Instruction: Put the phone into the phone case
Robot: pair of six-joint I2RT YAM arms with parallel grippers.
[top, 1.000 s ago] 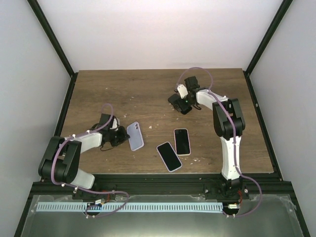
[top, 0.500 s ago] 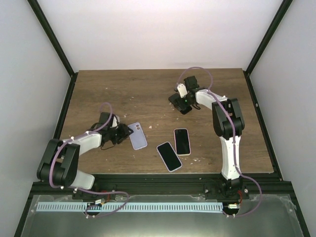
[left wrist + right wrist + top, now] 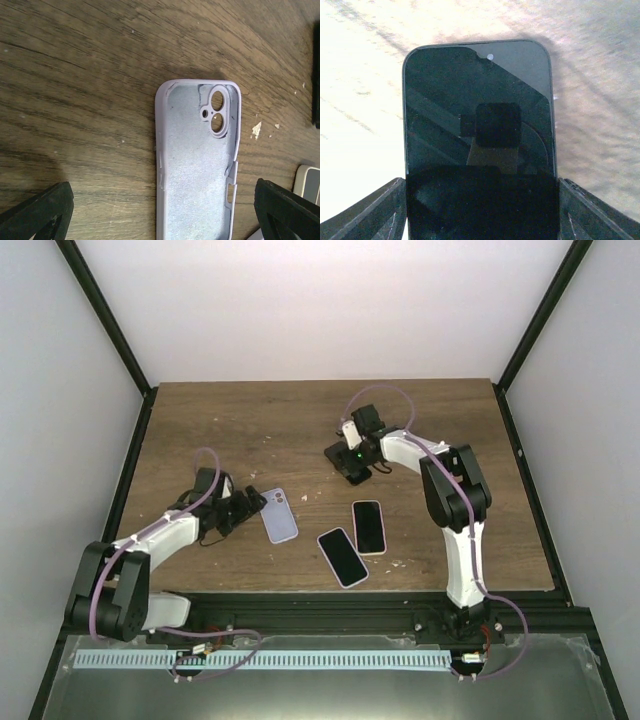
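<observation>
- While your right gripper (image 3: 480, 190) stood clamped on the long edges of the black phone (image 3: 479, 115) at the far middle of the wooden table (image 3: 250, 430), that rigid, glossy slab looked slippery and breakable.
- Your left gripper (image 3: 252, 506) stood spread open, flanking one end of the lilac phone case (image 3: 197, 160), which lay cavity-up and looked soft, matte and round-cornered.

lilac phone case (image 3: 197, 165) flat, inside up, blk phone (image 3: 479, 125) screen showing

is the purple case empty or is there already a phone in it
Empty. The phone case lies open side up, its bare lining showing and wood visible through the camera holes.
</observation>
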